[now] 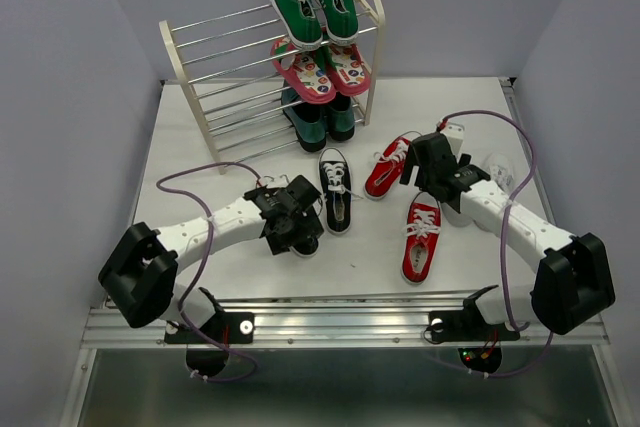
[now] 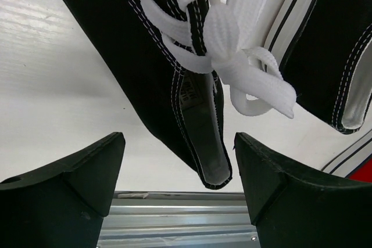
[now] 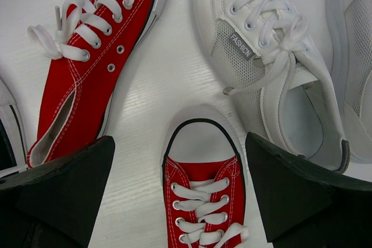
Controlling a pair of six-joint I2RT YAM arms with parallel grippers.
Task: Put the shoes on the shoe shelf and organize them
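Left gripper point(image 2: 179, 161) gapes wide and empty, the black shoe point(image 2: 157, 74) with its heel collar between the fingers and its loose bow point(image 2: 232, 56) just beyond. Right gripper point(image 3: 180, 143) wider still, empty, over a red shoe point(image 3: 200, 172) toe; risk: closing catches lace or soft canvas only, and the shoe sags short of the shoe shelf point(image 1: 187, 87).

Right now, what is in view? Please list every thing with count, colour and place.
shoe shelf: one, cream and silver, far side of table.
green sneakers: two, green, top tier.
sandals: two, pink patterned, next tier down.
dark shoes: two, dark green, lower tier.
black sneakers: two, black, table centre.
red sneakers: two, red, right of centre.
white sneakers: two, white, table's right side.
table: one, white, beneath all.
left end effector: one, black, open, astride a black sneaker's heel.
right end effector: one, black, open, above a red sneaker's toe.
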